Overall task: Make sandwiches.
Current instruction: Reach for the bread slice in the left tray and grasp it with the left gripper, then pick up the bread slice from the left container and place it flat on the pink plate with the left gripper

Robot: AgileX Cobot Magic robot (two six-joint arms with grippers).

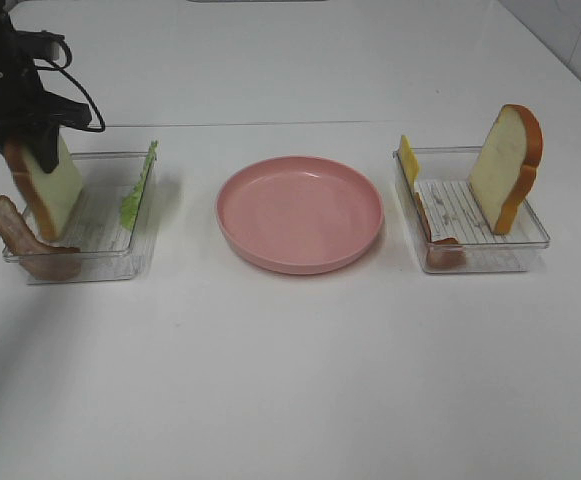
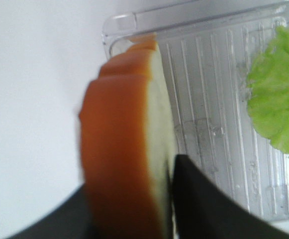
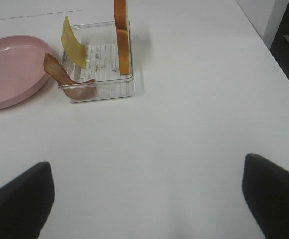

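1. Left wrist view: the left gripper (image 2: 132, 189) pinches the left bread slice (image 2: 124, 124) near its top, one dark finger on each face. The jaws are narrow and hold the bread, whose orange-brown crust edge faces the camera.
2. Just past the slice lies the ribbed floor of the left tray (image 2: 209, 99). The lettuce (image 2: 278, 99) leans at the tray's opposite wall, apart from both bread and fingers.
3. In the exterior high view the gripped slice stands tilted inside that tray. Whether its lower edge has cleared the floor cannot be told. The left bacon strip (image 1: 25, 245) drapes over the tray's near corner, just beside the slice.
4. The step in hand looks like picking up the first bread slice, the base of the sandwich. The next move would call for a lift clear of the tray wall and the bacon. Then comes a carry across to the pink plate (image 1: 300, 265), with the slice laid flat there.
5. Farther off, the right gripper (image 3: 144, 199) hangs wide and empty over the bare table (image 3: 184, 139), well apart from the right tray (image 1: 530, 245).
6. That tray holds the cheese (image 1: 408, 160), the right bacon strip (image 1: 443, 255) and the upright right bread slice (image 1: 505, 170).
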